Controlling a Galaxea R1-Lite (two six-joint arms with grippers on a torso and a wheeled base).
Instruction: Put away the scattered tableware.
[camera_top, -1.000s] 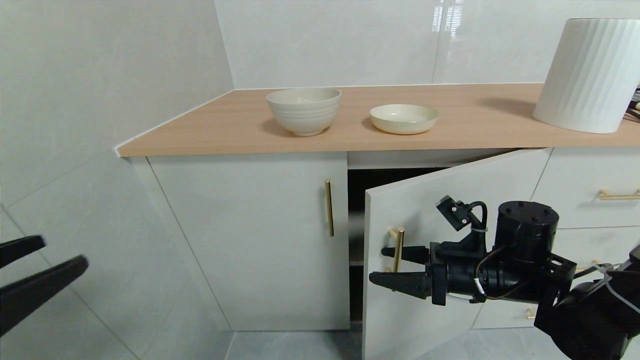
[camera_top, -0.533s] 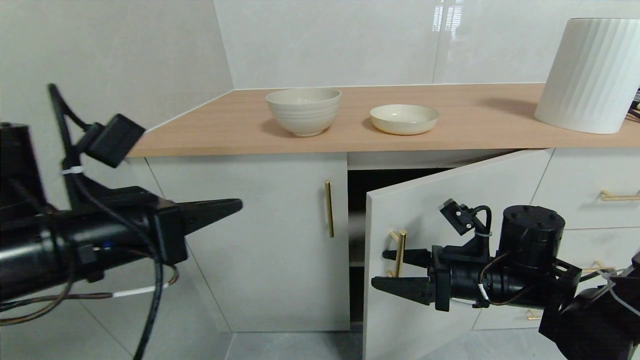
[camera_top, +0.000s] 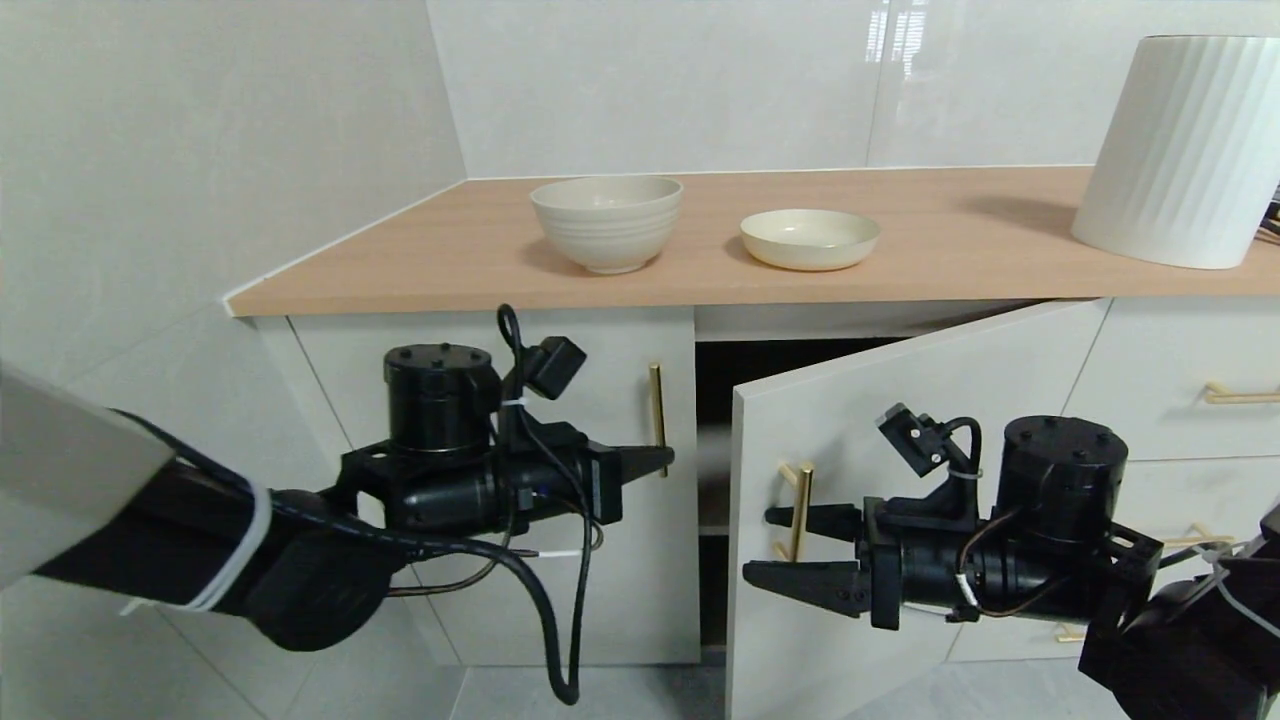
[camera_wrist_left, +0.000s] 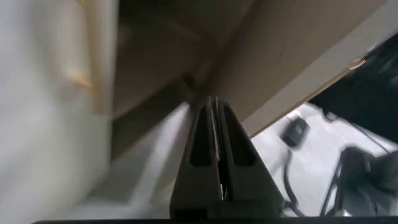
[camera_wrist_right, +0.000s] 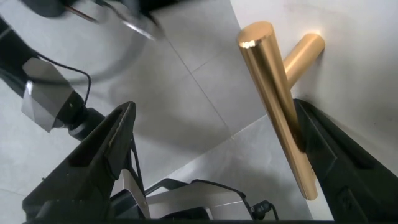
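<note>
A ribbed cream bowl (camera_top: 607, 220) and a shallow cream dish (camera_top: 809, 238) stand side by side on the wooden counter (camera_top: 400, 265). Below, my right gripper (camera_top: 765, 545) is open, with the gold handle (camera_top: 795, 510) of the half-open cabinet door (camera_top: 900, 400) between its fingers. In the right wrist view the handle (camera_wrist_right: 277, 106) lies close against one finger (camera_wrist_right: 336, 162) of the gripper (camera_wrist_right: 214, 112). My left gripper (camera_top: 662, 458) is shut and empty, its tip beside the closed left door's gold handle (camera_top: 657, 415). Its shut tip (camera_wrist_left: 212, 106) points at the cabinet gap.
A tall white ribbed container (camera_top: 1180, 150) stands at the counter's right end. Drawers with gold handles (camera_top: 1240, 392) lie to the right of the open door. The dark cabinet opening (camera_top: 715, 420) sits between the two doors. A tiled wall closes the left side.
My left arm has swung in from the far left to the cabinet front, gripper shut. The right gripper and the open door have shifted only slightly.
</note>
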